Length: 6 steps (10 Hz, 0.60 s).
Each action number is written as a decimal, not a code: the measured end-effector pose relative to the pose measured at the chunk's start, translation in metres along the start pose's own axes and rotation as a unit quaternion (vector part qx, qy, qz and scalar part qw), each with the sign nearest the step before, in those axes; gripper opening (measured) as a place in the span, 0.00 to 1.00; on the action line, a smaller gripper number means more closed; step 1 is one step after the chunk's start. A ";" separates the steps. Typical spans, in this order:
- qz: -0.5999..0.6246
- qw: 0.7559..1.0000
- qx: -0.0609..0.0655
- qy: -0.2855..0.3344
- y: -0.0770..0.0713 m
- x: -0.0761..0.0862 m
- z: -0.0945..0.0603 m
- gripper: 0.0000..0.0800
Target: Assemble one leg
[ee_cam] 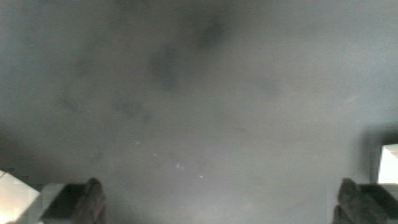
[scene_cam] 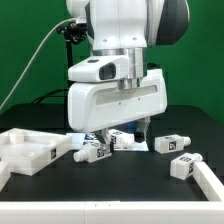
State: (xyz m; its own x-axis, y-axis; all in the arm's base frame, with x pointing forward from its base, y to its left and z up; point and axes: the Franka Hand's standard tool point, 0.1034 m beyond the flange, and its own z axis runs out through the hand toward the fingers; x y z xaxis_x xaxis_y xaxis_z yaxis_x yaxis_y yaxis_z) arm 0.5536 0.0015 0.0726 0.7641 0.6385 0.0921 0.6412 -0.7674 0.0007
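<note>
Franka arm's gripper (scene_cam: pixel 122 131) hangs low over the middle of the dark desk (scene_cam: pixel 40 198), spread wide and holding nothing. The wrist view shows only bare desk between its fingertips (ee_cam: pixel 80 203). One tagged white leg (scene_cam: pixel 95 149) and a second leg (scene_cam: pixel 125 139) lie just beside the gripper. A third leg (scene_cam: pixel 168 143) and a fourth leg (scene_cam: pixel 185 166) lie toward the desk edge on the exterior view's right. A large white panel (scene_cam: pixel 30 150) lies by the opposite edge.
</note>
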 end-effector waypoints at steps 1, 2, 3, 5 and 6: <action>0.007 1.000 0.001 0.003 0.000 0.000 0.000 0.81; 0.007 1.000 0.001 0.003 0.000 0.000 0.000 0.81; 0.007 1.000 0.001 0.003 0.000 0.000 0.000 0.81; 0.007 1.000 0.002 0.002 0.000 -0.001 0.000 0.81; 0.007 1.000 0.002 0.002 0.000 -0.001 0.001 0.81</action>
State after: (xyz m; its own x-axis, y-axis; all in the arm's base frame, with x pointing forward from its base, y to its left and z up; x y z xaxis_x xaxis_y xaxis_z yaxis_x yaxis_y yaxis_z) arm 0.5533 0.0010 0.0719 0.7726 0.6274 0.0968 0.6307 -0.7760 -0.0038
